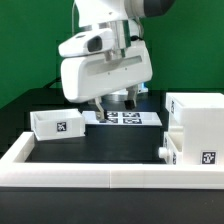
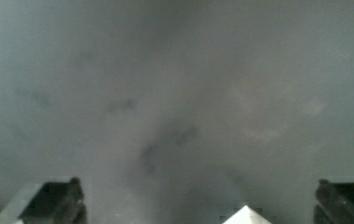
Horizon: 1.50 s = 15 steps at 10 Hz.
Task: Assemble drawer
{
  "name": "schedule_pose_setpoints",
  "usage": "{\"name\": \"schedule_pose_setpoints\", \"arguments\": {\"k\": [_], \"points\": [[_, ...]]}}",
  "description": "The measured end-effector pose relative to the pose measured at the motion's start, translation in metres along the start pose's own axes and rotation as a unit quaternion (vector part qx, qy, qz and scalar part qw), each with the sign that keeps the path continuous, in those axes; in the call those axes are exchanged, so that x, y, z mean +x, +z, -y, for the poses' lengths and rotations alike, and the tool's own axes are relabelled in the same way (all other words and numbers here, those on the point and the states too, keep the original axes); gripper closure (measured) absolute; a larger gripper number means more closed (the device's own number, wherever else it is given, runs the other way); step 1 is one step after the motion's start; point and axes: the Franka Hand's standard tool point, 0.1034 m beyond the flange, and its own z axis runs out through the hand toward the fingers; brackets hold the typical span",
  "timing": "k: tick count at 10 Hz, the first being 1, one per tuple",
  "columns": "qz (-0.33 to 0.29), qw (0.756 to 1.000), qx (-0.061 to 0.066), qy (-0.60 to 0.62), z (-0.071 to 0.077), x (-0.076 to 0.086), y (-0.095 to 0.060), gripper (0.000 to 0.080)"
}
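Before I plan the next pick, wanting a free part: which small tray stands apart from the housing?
The tray on the exterior view's left, alone on the black table; the other tray sits close by the housing at the right.

The black table (image 1: 100, 145) carries a tray (image 1: 57, 123), the marker board (image 1: 128, 118) and housing (image 1: 197, 115).

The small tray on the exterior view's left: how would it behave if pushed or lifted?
The small tray looks like moulded white plastic, so probably stiff and light. It sits low and wide on the table, so a push should slide it, not tip it. Its smooth walls might slip.
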Motion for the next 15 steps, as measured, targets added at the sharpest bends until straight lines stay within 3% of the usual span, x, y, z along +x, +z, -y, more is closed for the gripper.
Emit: {"name": "schedule_pose_setpoints", "arguments": {"k": [6, 7, 9, 11, 12, 15], "points": [[0.0, 0.985, 0.002, 0.172, 0.003, -0.002, 0.0, 0.0151], [0.012, 0.989, -0.005, 0.148, 0.004, -0.012, -0.003, 0.0151], [0.015, 0.99, -0.035, 0.138, 0.006, -0.039, -0.006, 0.0151], [0.012, 0.987, -0.052, 0.152, 0.007, -0.068, -0.005, 0.0151], [0.015, 0.985, -0.047, 0.164, 0.004, -0.086, -0.005, 0.0151], [0.015, 0.985, -0.046, 0.166, 0.004, -0.087, -0.004, 0.0151]]}}
